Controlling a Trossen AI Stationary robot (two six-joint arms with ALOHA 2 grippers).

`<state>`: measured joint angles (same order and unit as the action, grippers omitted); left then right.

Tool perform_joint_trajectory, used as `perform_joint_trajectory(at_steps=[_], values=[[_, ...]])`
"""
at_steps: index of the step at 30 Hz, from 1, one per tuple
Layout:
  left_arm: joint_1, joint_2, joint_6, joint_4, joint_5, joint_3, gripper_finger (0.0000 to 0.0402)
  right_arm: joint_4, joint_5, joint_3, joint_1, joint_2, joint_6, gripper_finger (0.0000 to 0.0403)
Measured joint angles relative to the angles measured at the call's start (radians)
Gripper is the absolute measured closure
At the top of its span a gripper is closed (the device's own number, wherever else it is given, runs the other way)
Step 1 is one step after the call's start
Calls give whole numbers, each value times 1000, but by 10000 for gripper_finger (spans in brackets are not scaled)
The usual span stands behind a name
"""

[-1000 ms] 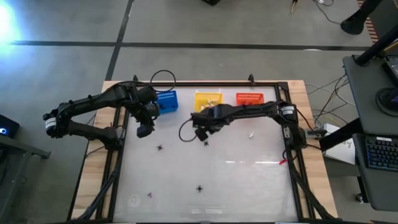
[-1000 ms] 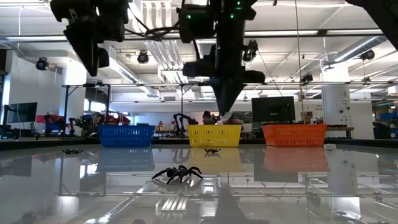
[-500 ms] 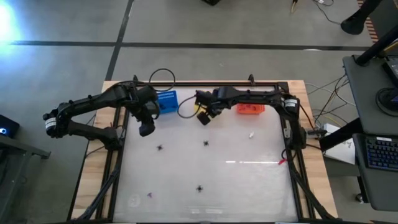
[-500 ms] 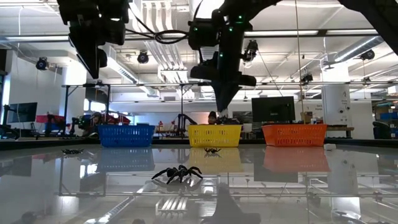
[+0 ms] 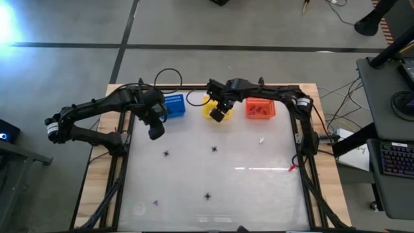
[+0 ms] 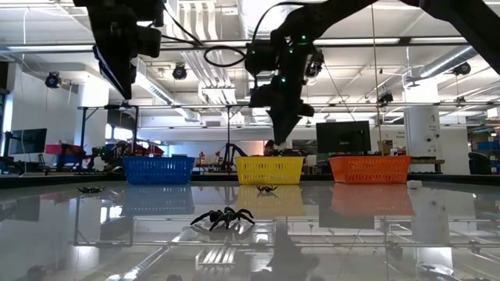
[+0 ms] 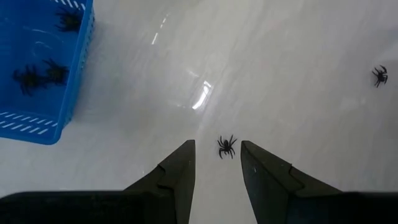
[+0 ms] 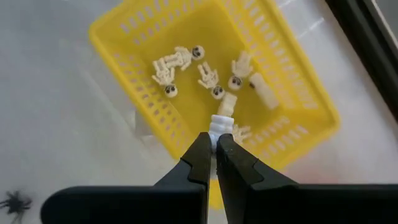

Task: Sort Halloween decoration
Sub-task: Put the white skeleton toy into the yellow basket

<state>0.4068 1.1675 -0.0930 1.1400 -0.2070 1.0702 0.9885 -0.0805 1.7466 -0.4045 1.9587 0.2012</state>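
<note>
My right gripper (image 5: pixel 218 115) hangs over the yellow basket (image 5: pixel 210 103), shut on a small whitish piece (image 8: pixel 219 123). Several whitish skeleton pieces (image 8: pixel 180 62) lie in that basket (image 8: pixel 112 46). My left gripper (image 5: pixel 155 133) is open and empty, raised above the table near the blue basket (image 5: pixel 173 105). A black spider (image 7: pixel 226 147) lies on the table below it and shows between its fingertips (image 7: pixel 217 152) in the left wrist view. More spiders (image 5: pixel 214 149) (image 5: pixel 207 195), a purple piece (image 5: pixel 156 202) and a whitish piece (image 5: pixel 261 139) lie on the table. My right gripper pinches the whitish piece by its near end (image 8: pixel 217 130) between its two fingertips. The fingers point down from above. The piece sticks out past the fingertips, lifted clear above the inside of the yellow basket.
The blue basket (image 7: pixel 37 118) holds black spiders. The orange basket (image 5: pixel 260 109) stands to the right of the yellow one, at the table's far edge. A dark frame (image 5: pixel 297 149) runs round the white tabletop. In the low view a spider (image 6: pixel 223 217) lies close to the camera.
My right gripper has gone from above the table's middle, near a spider, toward the far edge. It now hangs over the yellow basket, staying shut.
</note>
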Motion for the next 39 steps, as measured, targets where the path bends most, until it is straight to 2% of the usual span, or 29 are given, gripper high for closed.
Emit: perform_joint_trajectory(at_steps=[10,39], values=[[0,0,-43,-4,0,0,290,-38,-130,0,-2,24,-29,390],[0,0,-47,-16,0,0,290,-32,-123,0,-2,25,-69,390]])
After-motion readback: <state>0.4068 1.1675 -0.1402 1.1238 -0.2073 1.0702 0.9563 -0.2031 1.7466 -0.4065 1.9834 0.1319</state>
